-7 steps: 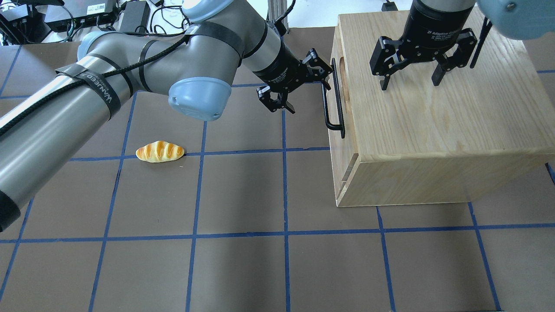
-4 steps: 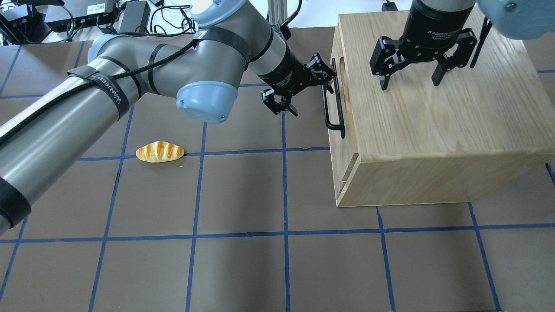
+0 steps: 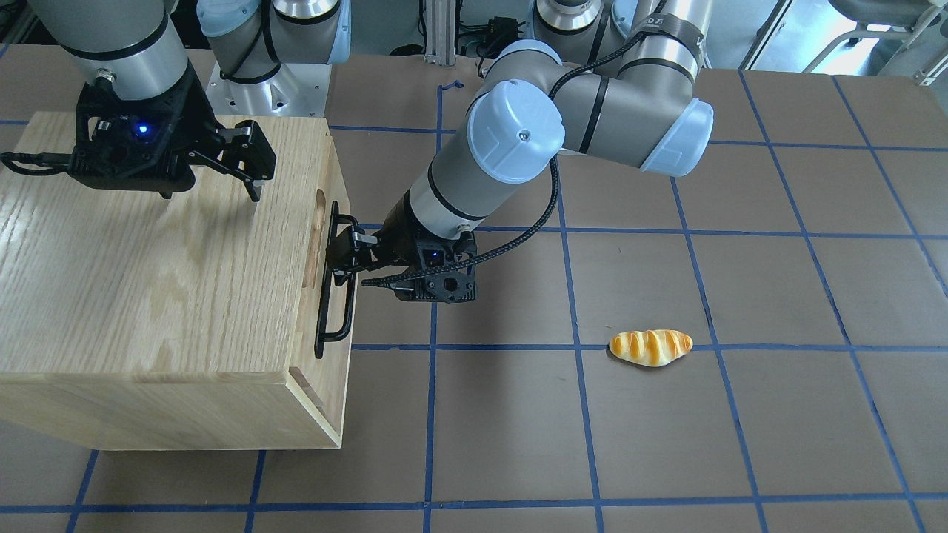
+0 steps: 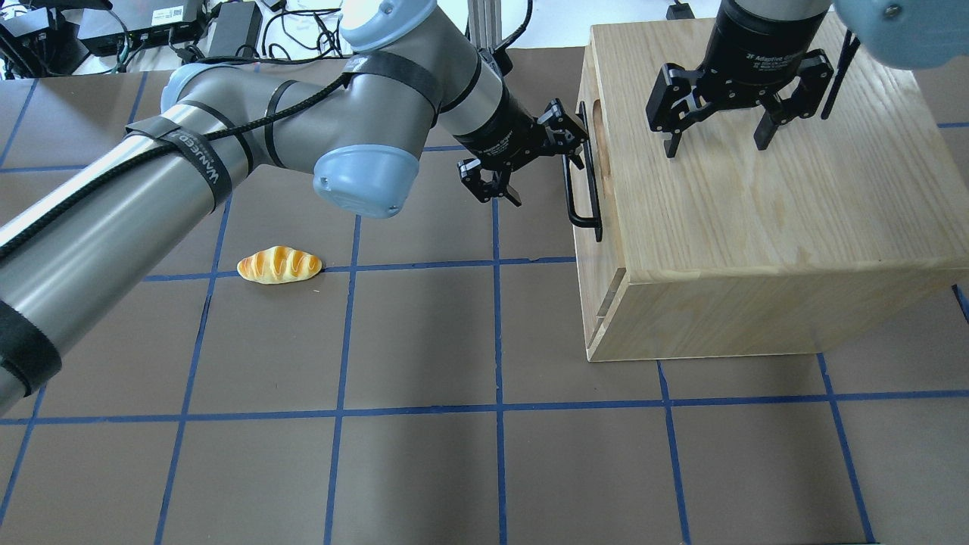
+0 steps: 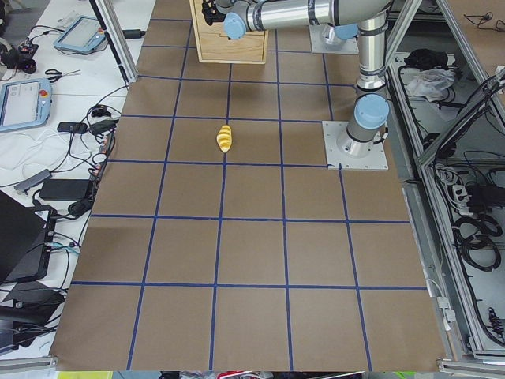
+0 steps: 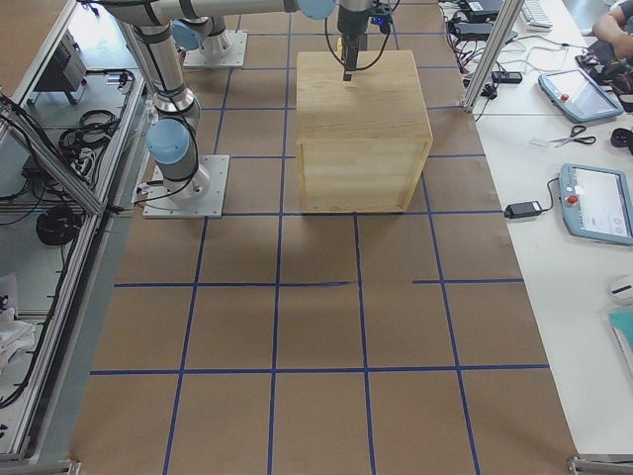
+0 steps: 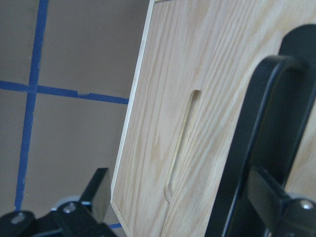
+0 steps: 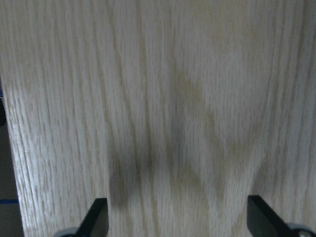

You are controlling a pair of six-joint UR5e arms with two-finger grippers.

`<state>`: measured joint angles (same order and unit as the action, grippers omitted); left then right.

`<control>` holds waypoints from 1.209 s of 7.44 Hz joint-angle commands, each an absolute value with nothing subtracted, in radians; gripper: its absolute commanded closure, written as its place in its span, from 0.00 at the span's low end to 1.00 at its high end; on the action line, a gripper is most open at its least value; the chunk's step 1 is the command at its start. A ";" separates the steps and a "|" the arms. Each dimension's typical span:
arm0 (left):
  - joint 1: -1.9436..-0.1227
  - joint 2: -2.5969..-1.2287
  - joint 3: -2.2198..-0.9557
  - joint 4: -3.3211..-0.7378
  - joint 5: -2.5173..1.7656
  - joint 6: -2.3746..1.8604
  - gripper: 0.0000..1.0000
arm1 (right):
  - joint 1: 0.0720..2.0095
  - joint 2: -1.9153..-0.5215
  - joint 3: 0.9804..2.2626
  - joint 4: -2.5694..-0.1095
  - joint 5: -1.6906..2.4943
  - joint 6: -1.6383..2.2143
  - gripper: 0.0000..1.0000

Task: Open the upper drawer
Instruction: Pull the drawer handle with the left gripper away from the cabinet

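Note:
The upper drawer (image 4: 604,182) sits shut in the oak cabinet (image 4: 757,212), its front facing the table's middle. Its black bar handle (image 4: 584,178) and oblong slot (image 4: 599,127) show there and in the left wrist view, handle (image 7: 252,148) and slot (image 7: 182,143). My left gripper (image 4: 546,168) is open at the handle's far end. In the left wrist view (image 7: 187,210) the bar stands between the jaws, close to the right finger (image 7: 276,200). My right gripper (image 4: 715,144) is open, fingertips down at the cabinet's top (image 8: 180,217).
A toy bread roll (image 4: 278,265) lies on the brown mat left of the cabinet in the top view, right of it in the front view (image 3: 650,346). Cables and electronics (image 4: 151,30) sit beyond the table's far left edge. A lower drawer seam (image 4: 606,303) shows under the upper drawer.
My left arm has moved down slightly, keeping the open gripper around the handle. The right gripper and the drawer have not moved.

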<state>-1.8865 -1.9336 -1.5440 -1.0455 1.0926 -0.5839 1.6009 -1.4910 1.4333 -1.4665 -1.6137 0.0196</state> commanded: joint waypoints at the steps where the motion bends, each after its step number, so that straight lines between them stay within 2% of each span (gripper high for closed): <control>1: -1.885 -1.933 -1.555 -1.048 1.170 -0.490 0.00 | 1.600 -1.491 1.433 -1.466 -1.614 0.018 0.00; 9: -1.766 -1.878 -1.572 -1.098 1.207 -0.352 0.00 | 1.601 -1.491 1.434 -1.466 -1.614 0.020 0.00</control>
